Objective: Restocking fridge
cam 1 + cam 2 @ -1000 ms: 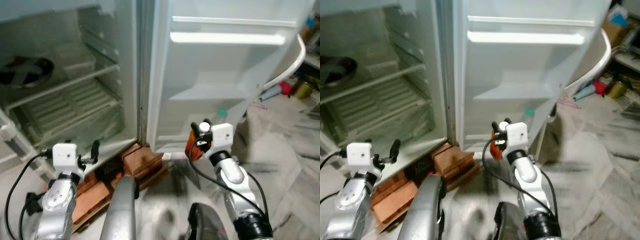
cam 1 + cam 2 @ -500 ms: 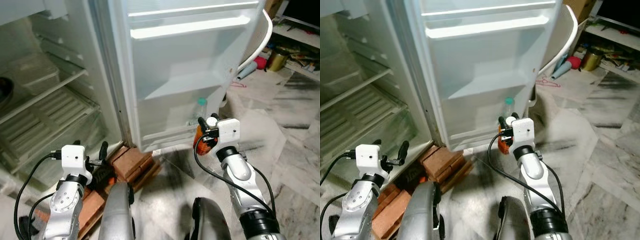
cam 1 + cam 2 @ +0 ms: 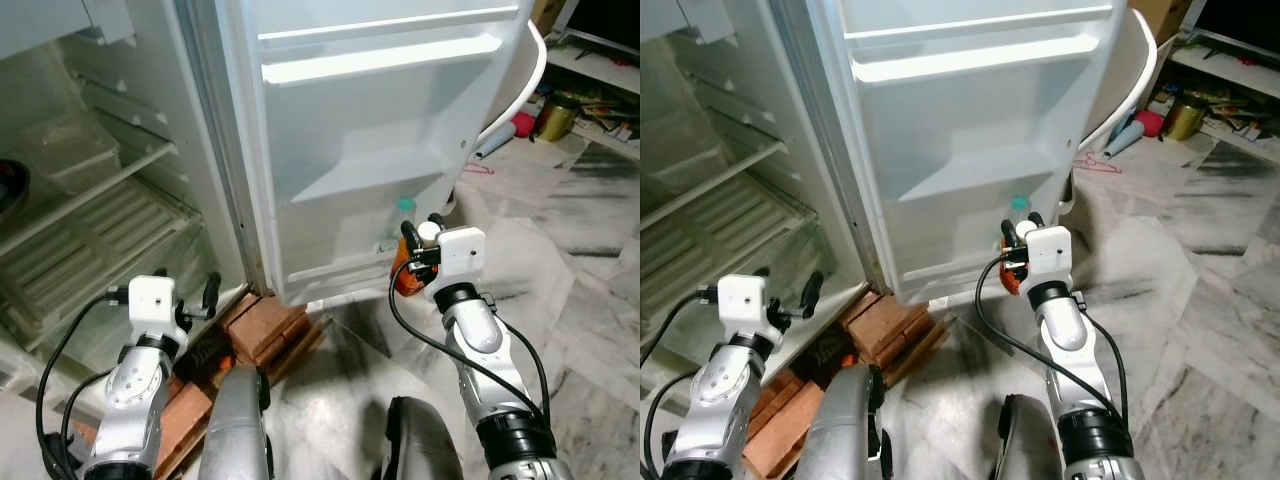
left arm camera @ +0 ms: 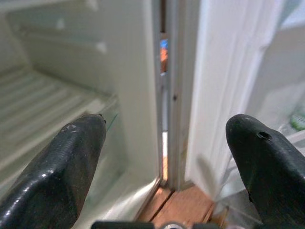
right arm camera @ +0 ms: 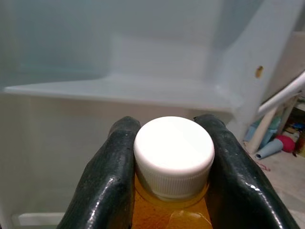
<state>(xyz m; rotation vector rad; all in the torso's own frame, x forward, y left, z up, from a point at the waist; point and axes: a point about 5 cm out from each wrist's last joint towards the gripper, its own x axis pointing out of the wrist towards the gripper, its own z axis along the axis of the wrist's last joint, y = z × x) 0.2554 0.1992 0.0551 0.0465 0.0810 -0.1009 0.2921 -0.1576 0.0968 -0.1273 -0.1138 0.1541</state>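
My right gripper [image 3: 417, 234] is shut on the white-capped neck of an orange bottle [image 3: 403, 281], held upright just in front of the open fridge door's lowest shelf [image 3: 335, 268]. In the right wrist view the black fingers [image 5: 108, 183] clamp either side of the white cap [image 5: 174, 153], with a door shelf [image 5: 119, 88] straight ahead. A clear bottle with a green cap [image 3: 404, 208] stands in that lowest door shelf. My left gripper [image 3: 207, 298] hangs open and empty low by the fridge body's front corner [image 4: 167, 95].
Red bricks [image 3: 271, 325] prop up the fridge base. Inside the fridge body are wire shelves [image 3: 95, 225] and a clear plastic box [image 3: 65, 150]. A white curved chair frame [image 3: 522, 88] and floor clutter [image 3: 555, 117] lie to the right, with marble floor [image 3: 570, 300] around.
The view swung right a second ago, then settled. My right gripper has risen a little with the orange bottle, closer to the door. The left arm has lifted slightly.
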